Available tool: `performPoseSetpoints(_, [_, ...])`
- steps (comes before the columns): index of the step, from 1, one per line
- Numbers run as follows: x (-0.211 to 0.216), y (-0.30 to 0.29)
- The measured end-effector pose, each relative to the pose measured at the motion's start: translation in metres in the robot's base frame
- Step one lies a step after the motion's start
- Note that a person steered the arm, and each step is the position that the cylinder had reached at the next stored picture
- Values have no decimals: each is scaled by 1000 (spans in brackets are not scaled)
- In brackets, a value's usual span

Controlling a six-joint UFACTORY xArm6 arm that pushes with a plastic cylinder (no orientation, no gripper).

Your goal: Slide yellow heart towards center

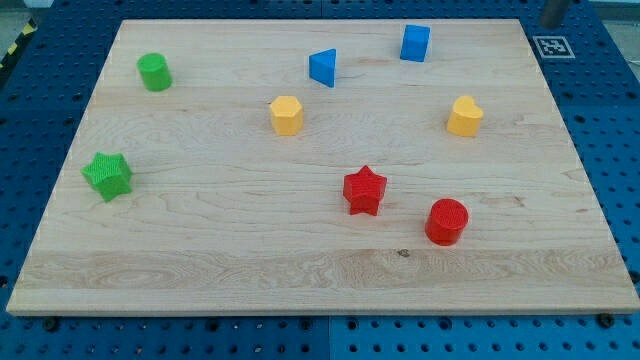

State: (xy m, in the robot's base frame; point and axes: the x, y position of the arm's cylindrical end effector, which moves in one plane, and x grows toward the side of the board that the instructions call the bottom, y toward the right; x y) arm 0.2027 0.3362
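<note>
Block count: eight. Two green (154,72) (108,175), two blue (323,67) (415,43), two yellow (286,115) (464,116), two red (364,190) (446,221). One wooden board (230,260).

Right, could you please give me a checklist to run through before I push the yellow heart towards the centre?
1. Target found: yellow heart at the view's right, distinct from the yellow hexagon: ok.
2. Heart touching no other block: ok.
3. Heart already at the centre: not ok.
4. Path to the centre clear: red star sits close beside it: cannot tell.
5. My tip placed on the heart's right side: the tip is well away from the heart: not ok.
</note>
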Motion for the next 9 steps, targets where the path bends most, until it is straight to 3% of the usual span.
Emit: performPoseSetpoints(9, [32, 0])
